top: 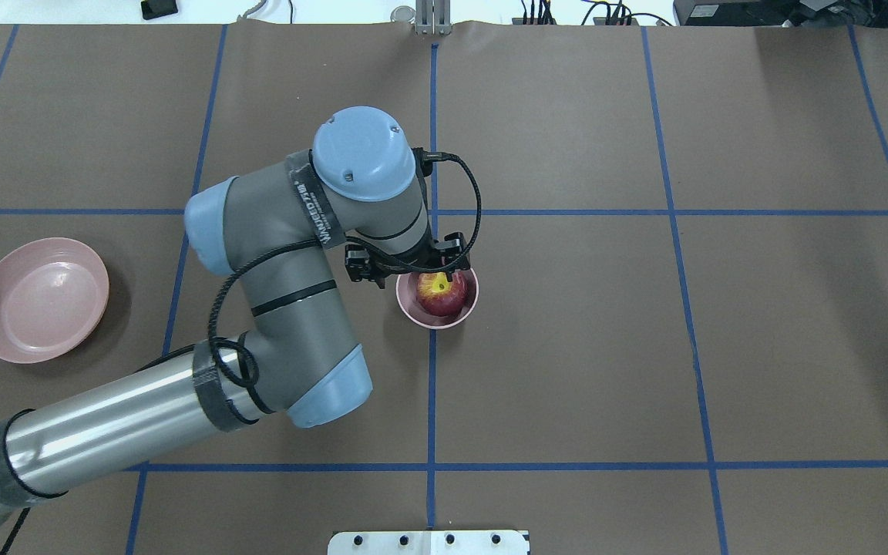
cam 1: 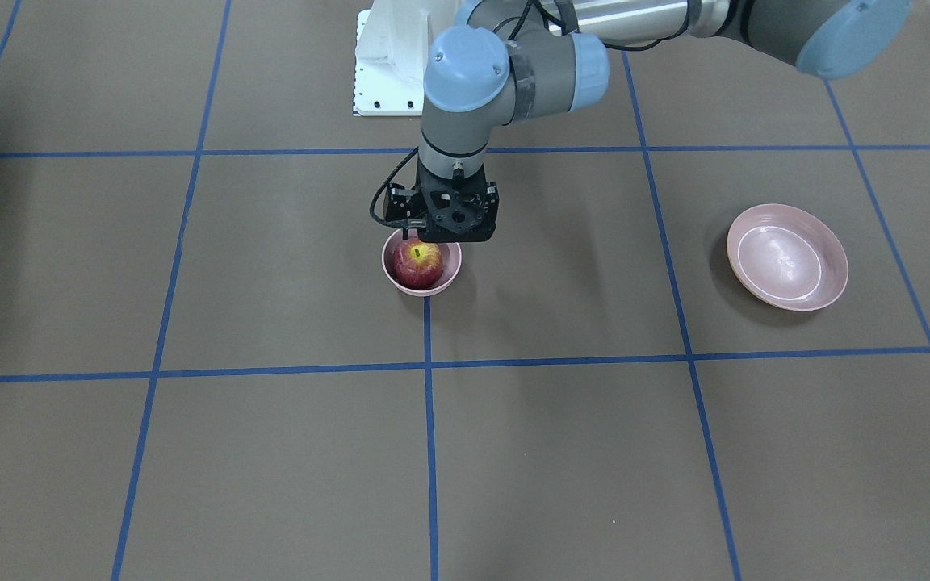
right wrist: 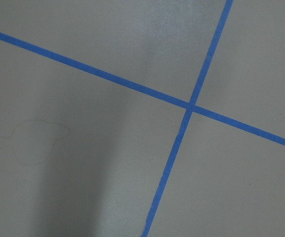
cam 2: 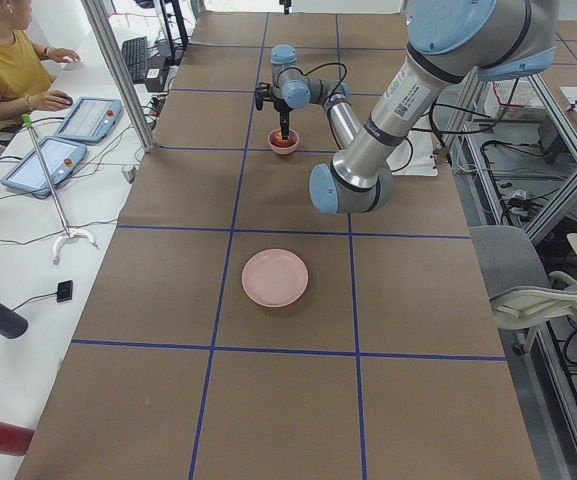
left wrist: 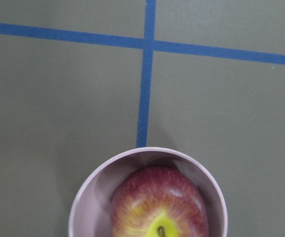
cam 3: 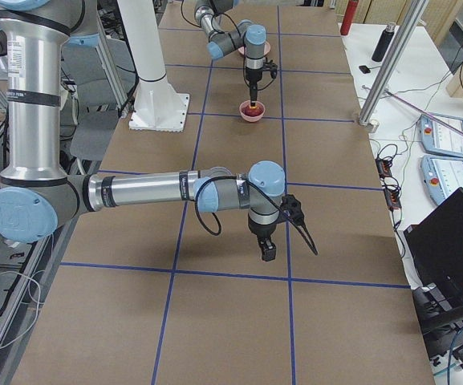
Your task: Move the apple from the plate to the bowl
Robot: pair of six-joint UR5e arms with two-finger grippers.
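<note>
The left end effector point(cam 1: 454, 227), a black blocky body on a grey wrist, hangs just above the bowl point(cam 1: 450, 279). The left wrist view shows none of its fingers, but they stand wide open. The apple point(cam 1: 418, 264), glossy dark red with a yellow patch at the stem dimple, sits inside the small, deep, smooth pink bowl near the middle of the desk point(cam 1: 271, 452). The wrist view cuts off the bowl's near half. The plate point(cam 1: 788, 257), wide, shallow and matte pink, lies bare, well apart toward the desk's left edge. The right end effector point(cam 3: 268, 250) shows only in the right side view, near the desk's right edge over blue tape lines point(cam 1: 429, 452); its spread cannot be told.
</note>
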